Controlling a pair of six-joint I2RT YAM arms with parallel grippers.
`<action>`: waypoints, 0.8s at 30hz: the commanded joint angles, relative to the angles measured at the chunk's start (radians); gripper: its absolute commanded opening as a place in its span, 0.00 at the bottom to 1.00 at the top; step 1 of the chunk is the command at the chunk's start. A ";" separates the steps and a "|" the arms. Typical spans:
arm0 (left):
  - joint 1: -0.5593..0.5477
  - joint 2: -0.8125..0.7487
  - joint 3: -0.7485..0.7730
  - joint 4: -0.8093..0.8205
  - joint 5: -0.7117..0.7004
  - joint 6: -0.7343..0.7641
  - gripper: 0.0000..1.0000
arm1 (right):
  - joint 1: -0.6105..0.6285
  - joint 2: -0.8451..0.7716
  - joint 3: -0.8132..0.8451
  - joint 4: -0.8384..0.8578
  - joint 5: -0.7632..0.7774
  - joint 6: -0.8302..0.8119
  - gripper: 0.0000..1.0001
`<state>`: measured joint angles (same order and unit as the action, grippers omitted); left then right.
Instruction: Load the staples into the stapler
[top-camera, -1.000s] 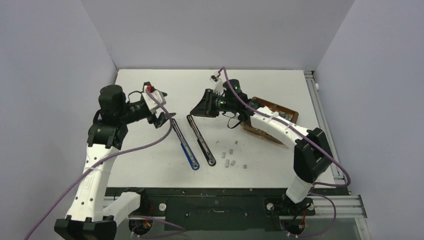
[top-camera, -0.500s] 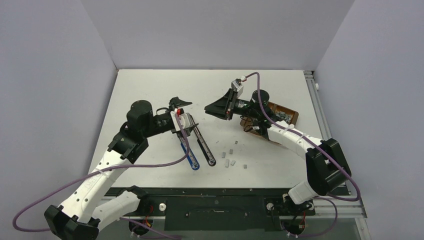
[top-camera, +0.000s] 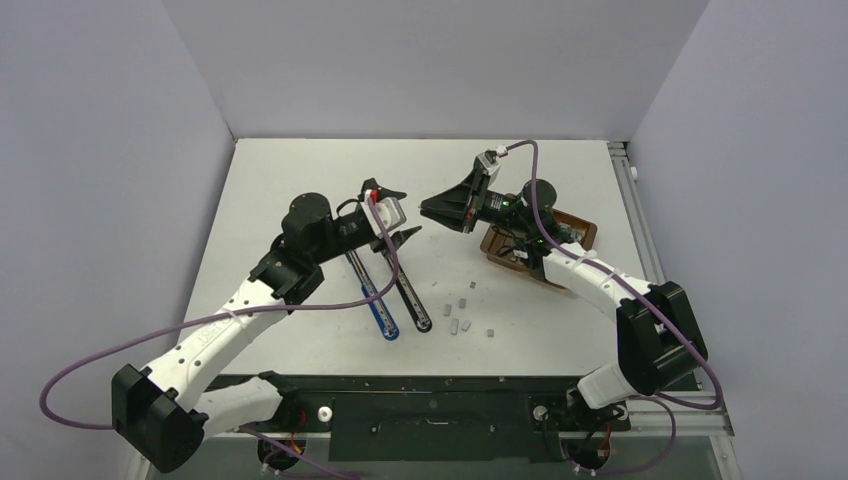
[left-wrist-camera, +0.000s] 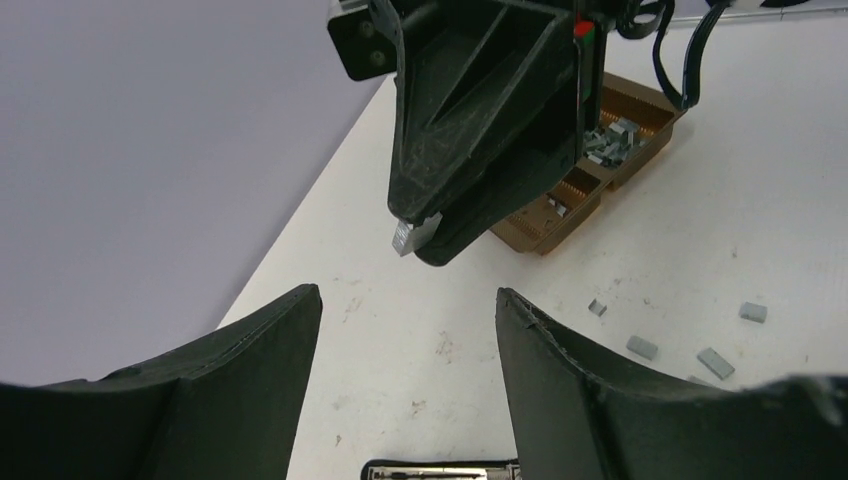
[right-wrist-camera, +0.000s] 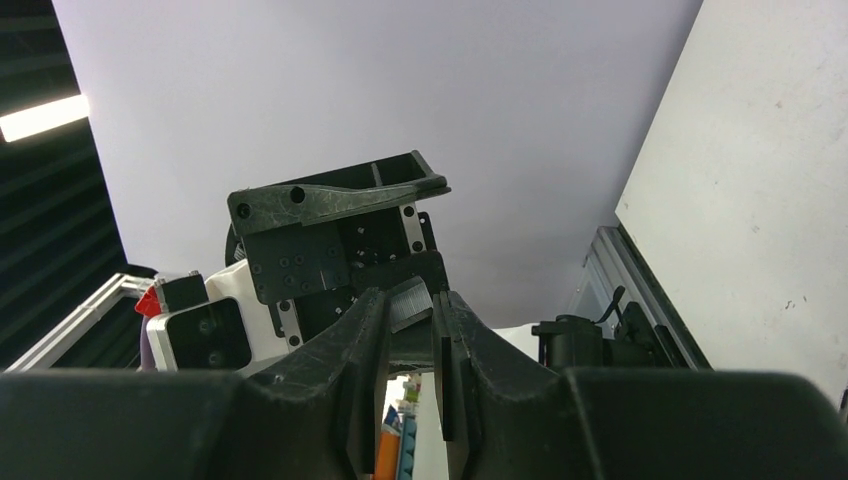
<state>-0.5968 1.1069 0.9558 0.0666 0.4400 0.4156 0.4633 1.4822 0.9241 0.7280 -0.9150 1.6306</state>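
Staples-wise, one staple strip (left-wrist-camera: 403, 237) is pinched at the very tip of the right jaws, which are nearly closed on it and holding it up in the air over the middle of the worktop (top-camera: 300, 180), not touching anything. The left jaws sit directly opposite, tip to tip and close. They're roughly half open with nothing in them, and the strip lines up with the gap between them, so to me it reads like a hand-off or a re-grip. It pokes out past the right fingertips, but which way its long axis runs I honestly can't tell, it's tiny. Two staplers lie on the worktop below, a black one and a blue one (top-camera: 373, 300) side by side, both running from the middle toward the near edge. Their far ends are right under the left jaws, so both arms are near them, the left a bit nearer. Loose staples (top-camera: 467, 323) are scattered just to the right of them, and the tray (left-wrist-camera: 575, 205) with more sits toward the right edge. Flat white surface, plenty of room around everything.
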 joint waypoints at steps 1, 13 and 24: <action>-0.026 -0.004 0.051 0.147 -0.036 -0.074 0.60 | -0.005 -0.008 -0.002 0.122 -0.023 0.040 0.21; -0.079 0.002 0.047 0.202 -0.107 -0.038 0.51 | -0.003 0.018 -0.004 0.196 -0.005 0.078 0.22; -0.085 0.015 0.076 0.161 -0.077 -0.047 0.33 | -0.002 0.008 -0.017 0.192 -0.006 0.064 0.22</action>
<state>-0.6754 1.1152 0.9710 0.2115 0.3557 0.3767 0.4633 1.4994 0.9138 0.8513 -0.9245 1.6966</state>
